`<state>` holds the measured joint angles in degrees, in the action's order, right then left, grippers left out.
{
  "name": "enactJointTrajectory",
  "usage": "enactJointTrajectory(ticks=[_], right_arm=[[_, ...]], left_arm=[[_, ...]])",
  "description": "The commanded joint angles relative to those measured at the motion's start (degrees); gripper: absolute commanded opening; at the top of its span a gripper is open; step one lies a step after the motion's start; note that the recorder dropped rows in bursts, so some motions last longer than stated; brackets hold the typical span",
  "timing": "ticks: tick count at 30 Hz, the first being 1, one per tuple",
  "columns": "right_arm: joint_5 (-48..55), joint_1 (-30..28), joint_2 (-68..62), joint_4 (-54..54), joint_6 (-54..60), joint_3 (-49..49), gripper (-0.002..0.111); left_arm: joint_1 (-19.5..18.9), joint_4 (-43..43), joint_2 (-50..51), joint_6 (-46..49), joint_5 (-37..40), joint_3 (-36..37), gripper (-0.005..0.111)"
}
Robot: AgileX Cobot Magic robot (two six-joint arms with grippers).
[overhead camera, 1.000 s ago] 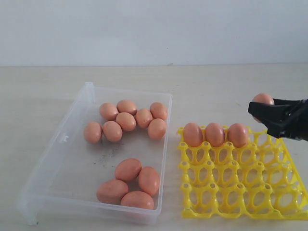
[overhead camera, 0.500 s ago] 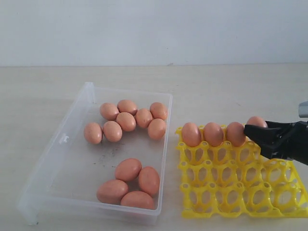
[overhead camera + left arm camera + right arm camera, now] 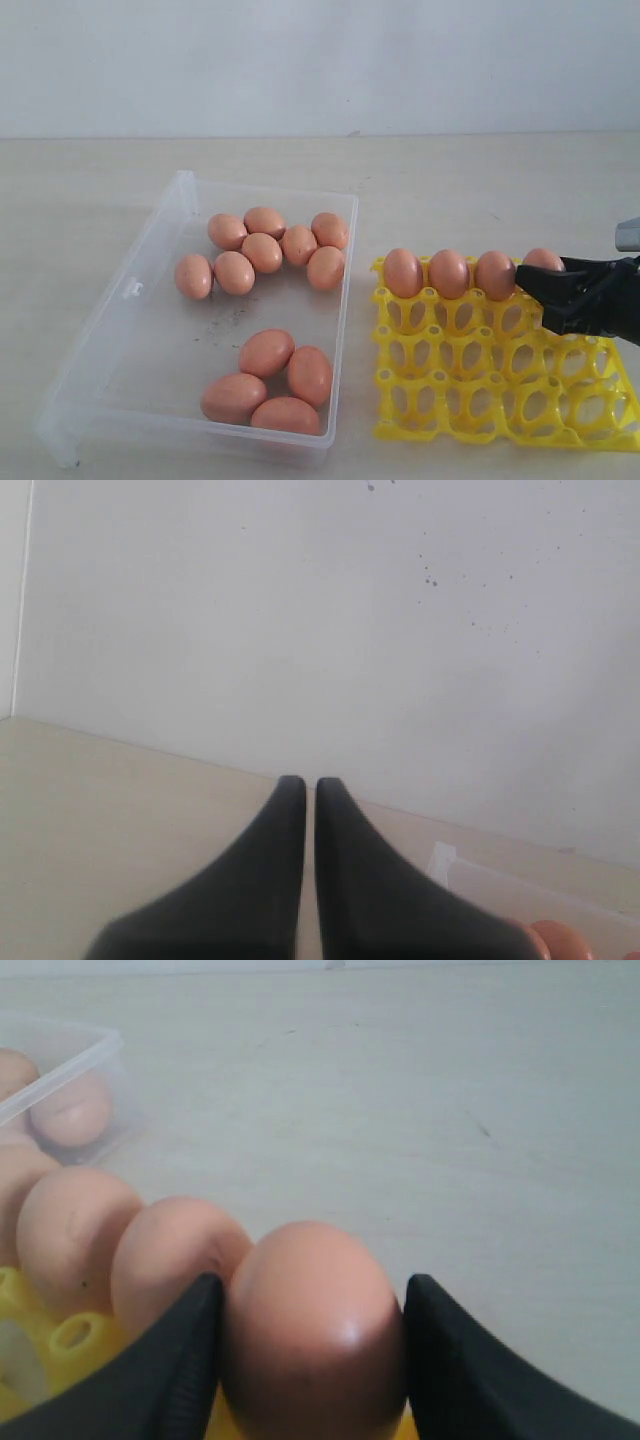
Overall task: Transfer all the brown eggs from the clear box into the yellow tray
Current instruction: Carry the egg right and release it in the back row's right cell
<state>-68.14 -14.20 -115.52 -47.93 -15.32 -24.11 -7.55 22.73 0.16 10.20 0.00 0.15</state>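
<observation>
The right gripper (image 3: 312, 1360) was clamped on a brown egg (image 3: 312, 1285) at the last far-row cup of the yellow tray (image 3: 480, 400), just beside a seated egg (image 3: 165, 1260). Released off-centre, it could roll onto the worktop (image 3: 480, 180) or crack against that neighbour. The left gripper (image 3: 310, 785) sat closed, empty.

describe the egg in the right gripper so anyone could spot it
Find the yellow tray right of the clear box; its far row has four eggs. The held egg sits at its right end, the only one clamped in the right gripper.
</observation>
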Motion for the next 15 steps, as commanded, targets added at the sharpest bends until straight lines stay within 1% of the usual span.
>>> enactJointTrajectory(ticks=[1,3,5,8,9,11,12,13,15], right_arm=[[0.5,-0.1,0.0,-3.7,-0.3,0.1,0.0],[0.5,0.0,0.0,-4.4,-0.4,0.1,0.0],[0.7,0.0,0.0,-4.4,-1.1,0.1,0.003],[0.7,0.0,0.0,-4.4,-2.5,0.1,0.019],[0.7,0.0,0.0,-4.4,-2.8,0.1,0.029],[0.7,0.0,0.0,-4.4,-2.7,0.1,0.044],[0.6,0.0,0.0,-4.4,-2.7,0.1,0.054],[0.2,0.0,0.0,-4.4,-2.7,0.1,0.058],[-1.8,0.0,0.0,-4.4,-2.7,0.1,0.059]], left_arm=[[0.2,0.2,-0.2,0.4,0.0,-0.2,0.004],[0.2,0.2,-0.2,0.4,0.0,-0.2,0.004],[0.2,0.2,-0.2,0.4,0.0,-0.2,0.004],[0.2,0.2,-0.2,0.4,0.0,-0.2,0.004],[0.2,0.2,-0.2,0.4,0.0,-0.2,0.004],[0.2,0.2,-0.2,0.4,0.0,-0.2,0.004],[0.2,0.2,-0.2,0.4,0.0,-0.2,0.004],[0.2,0.2,-0.2,0.4,0.0,-0.2,0.004],[0.2,0.2,-0.2,0.4,0.0,-0.2,0.004]])
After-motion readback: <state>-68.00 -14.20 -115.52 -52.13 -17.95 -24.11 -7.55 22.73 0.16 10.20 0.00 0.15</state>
